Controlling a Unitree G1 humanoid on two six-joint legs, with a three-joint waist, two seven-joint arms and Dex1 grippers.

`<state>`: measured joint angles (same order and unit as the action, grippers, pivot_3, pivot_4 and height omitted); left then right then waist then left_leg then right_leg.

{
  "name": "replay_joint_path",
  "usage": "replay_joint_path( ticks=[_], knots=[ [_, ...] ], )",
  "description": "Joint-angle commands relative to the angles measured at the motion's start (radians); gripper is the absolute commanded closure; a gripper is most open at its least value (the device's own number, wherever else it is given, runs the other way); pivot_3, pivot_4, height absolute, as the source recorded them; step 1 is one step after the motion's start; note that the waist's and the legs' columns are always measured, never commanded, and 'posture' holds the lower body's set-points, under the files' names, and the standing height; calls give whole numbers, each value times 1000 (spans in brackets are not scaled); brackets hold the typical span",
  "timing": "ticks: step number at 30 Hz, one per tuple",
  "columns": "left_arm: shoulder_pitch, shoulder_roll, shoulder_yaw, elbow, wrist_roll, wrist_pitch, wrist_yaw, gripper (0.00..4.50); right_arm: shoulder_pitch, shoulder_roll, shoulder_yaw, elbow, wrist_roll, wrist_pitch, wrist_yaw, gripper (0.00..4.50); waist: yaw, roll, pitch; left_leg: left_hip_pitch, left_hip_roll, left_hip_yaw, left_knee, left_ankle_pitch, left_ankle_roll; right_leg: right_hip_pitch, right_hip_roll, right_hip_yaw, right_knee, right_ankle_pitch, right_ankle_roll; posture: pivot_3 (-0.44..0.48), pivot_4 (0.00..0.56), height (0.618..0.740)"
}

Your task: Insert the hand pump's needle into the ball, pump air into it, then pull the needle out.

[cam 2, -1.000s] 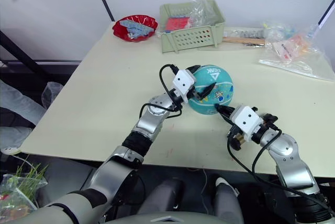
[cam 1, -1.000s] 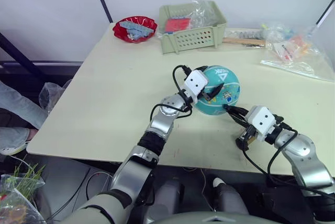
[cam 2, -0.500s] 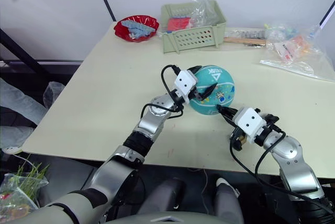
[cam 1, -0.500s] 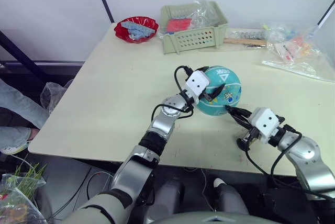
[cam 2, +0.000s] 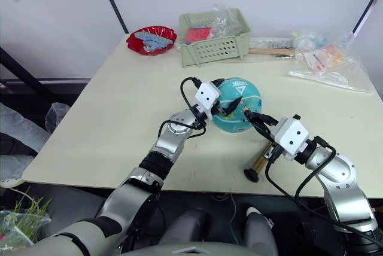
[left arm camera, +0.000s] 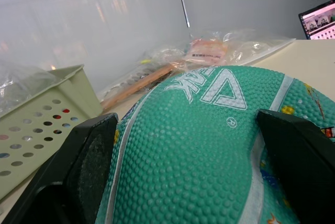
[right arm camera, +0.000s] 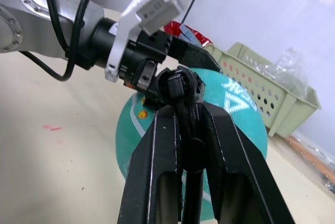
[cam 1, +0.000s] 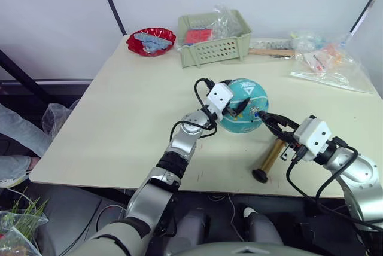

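My left gripper (cam 1: 234, 107) holds the teal ball (cam 1: 246, 112) near the middle of the cream table (cam 1: 131, 106), its two black fingers (left arm camera: 86, 166) spread wide and pressed against opposite sides of the rubber. In the left wrist view the ball's white triangle logo faces up and away from that wrist.

My right gripper (cam 1: 270, 122) reaches toward the ball from the right, its fingers closed together on the black end of the hand pump's thin hose (right arm camera: 180, 85). That clamped tip is right at the ball's surface on the side facing my right arm. The needle itself is too small to make out, so I cannot tell whether it is in the ball.

The hand pump (cam 1: 270, 159) slants down from my right gripper just below and to the right of the ball, apart from it. Its gold-bronze cylinder runs along a slanted line, the upper end toward my right gripper, the lower end with a black cap pointing toward the table's near edge.

At the far edge stand a red bowl (cam 1: 151, 40), a pale green basket (cam 1: 213, 43) and some clear plastic bags (cam 1: 326, 64).
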<state>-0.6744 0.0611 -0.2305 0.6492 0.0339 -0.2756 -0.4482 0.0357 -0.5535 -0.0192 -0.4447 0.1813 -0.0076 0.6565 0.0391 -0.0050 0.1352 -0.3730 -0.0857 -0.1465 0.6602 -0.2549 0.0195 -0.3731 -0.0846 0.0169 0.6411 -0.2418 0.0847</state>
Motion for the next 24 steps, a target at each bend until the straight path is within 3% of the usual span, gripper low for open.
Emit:
replay_joint_path(
  ticks=[1, 15, 20, 24],
  knots=[
    [61, 16, -15, 84, 23, 73, -34, 0, -23, 23, -30, 9, 10, -23, -30, 4442, 0, 0, 0, 0, 0, 0, 0, 0, 0, 0, 0, 0, 0, 0, 0, 0, 150, 740],
    [25, 72, 53, -277, -108, 172, -182, 0, -57, 52, -99, 113, 54, -19, -65, 4442, -7, 0, 13, -11, 0, 1, -9, 3, 5, -17, 2, 3, 0, 2, -4, 0, 150, 740],
    [11, 81, 97, -415, -203, 217, -230, 0, -78, 51, -124, 143, 76, -8, -66, 4442, -16, -1, 20, -23, 0, 1, -9, 6, 0, -30, 2, 4, 0, 3, -6, 0, 150, 740],
    [24, 130, 111, -504, -244, 271, -279, 0, -104, 48, -144, 172, 95, 1, -73, 4442, -26, 0, 23, -26, 0, 3, -10, 6, -1, -33, 2, 6, 0, 3, -6, 0, 150, 740]
  ],
)
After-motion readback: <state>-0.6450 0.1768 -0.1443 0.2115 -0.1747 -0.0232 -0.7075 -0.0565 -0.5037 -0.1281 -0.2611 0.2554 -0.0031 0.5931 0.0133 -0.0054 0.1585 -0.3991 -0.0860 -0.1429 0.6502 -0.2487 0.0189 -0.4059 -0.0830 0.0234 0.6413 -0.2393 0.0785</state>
